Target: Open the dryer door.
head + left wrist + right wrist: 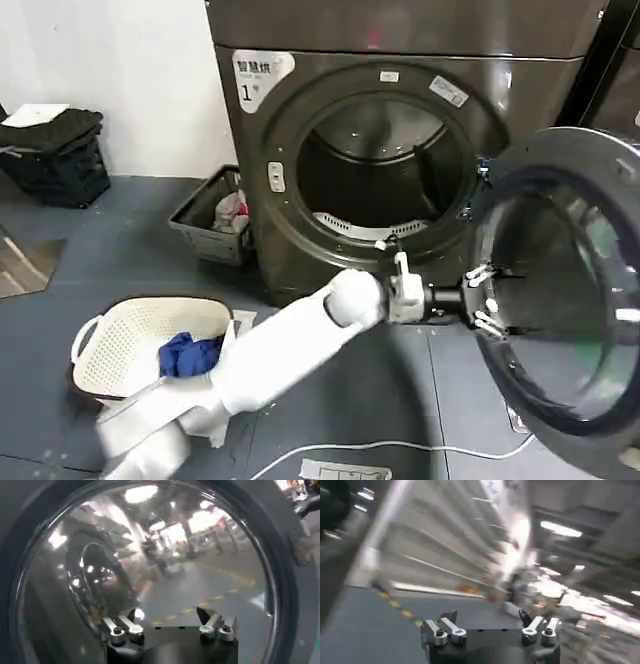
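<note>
While dryer door point(560, 290) stands open, left gripper point(484, 297) inside

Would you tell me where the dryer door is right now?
In the head view the door hangs swung open at the right of the dryer, its inner side facing the left hand, which reaches it just right of the drum opening.

- The left gripper point(484, 297), fingers spread, is against the grey inner side of the dryer door point(570, 290).
- The door stands swung wide, to the gripper's right.
- The dryer point(400, 150) drum opening gapes behind and above the gripper.
- A white basket point(140, 340) of blue cloth sits far to its left.
</note>
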